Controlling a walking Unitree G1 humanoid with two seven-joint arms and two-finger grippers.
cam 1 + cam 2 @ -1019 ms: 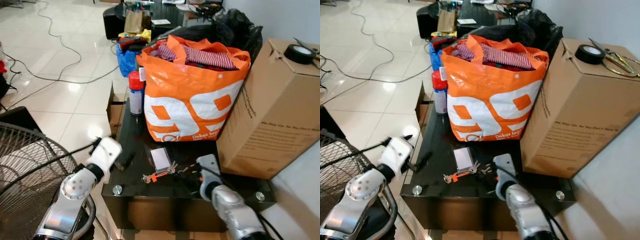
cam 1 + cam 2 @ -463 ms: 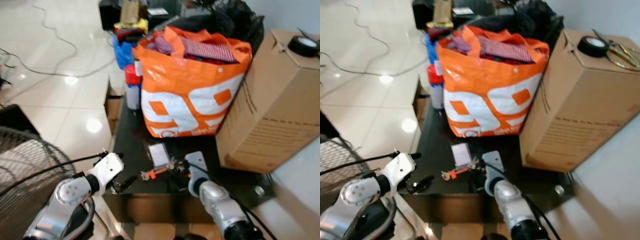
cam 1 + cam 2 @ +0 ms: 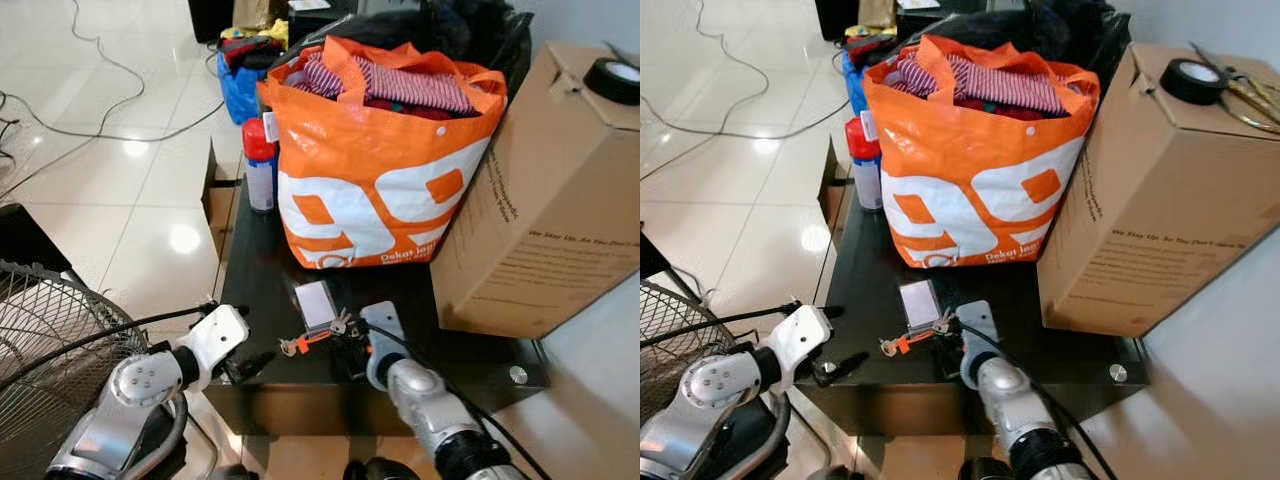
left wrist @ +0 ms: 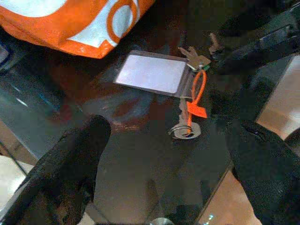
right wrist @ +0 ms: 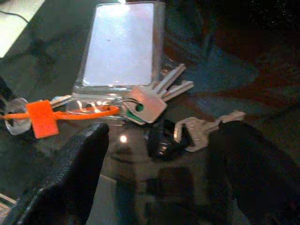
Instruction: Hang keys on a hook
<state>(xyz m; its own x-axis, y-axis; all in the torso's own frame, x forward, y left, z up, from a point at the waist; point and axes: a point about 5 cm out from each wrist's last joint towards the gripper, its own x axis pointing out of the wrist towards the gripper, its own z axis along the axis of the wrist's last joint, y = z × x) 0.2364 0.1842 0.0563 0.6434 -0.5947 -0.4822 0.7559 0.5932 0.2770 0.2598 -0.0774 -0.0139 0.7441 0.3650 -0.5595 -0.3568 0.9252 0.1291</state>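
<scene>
A bunch of keys (image 3: 322, 335) with an orange tag (image 5: 41, 119) and a clear card holder (image 3: 314, 301) lies on the black glass table (image 3: 260, 270), near its front edge. My right gripper (image 5: 164, 131) is open just above the keys (image 5: 150, 105), with one black finger (image 5: 75, 173) on each side and nothing held. My left gripper (image 3: 255, 365) is open at the table's front left corner, pointing at the keys (image 4: 192, 98) from a short way off.
An orange shopping bag (image 3: 380, 180) full of clothes stands behind the keys, with a large cardboard box (image 3: 550, 200) to its right and a spray can (image 3: 260, 165) to its left. A wire fan grille (image 3: 50, 350) is at my lower left. Cables cross the tiled floor.
The camera has moved, shifting the whole scene. My left gripper has dropped from the table's left side to its front left corner. The right gripper stays by the keys.
</scene>
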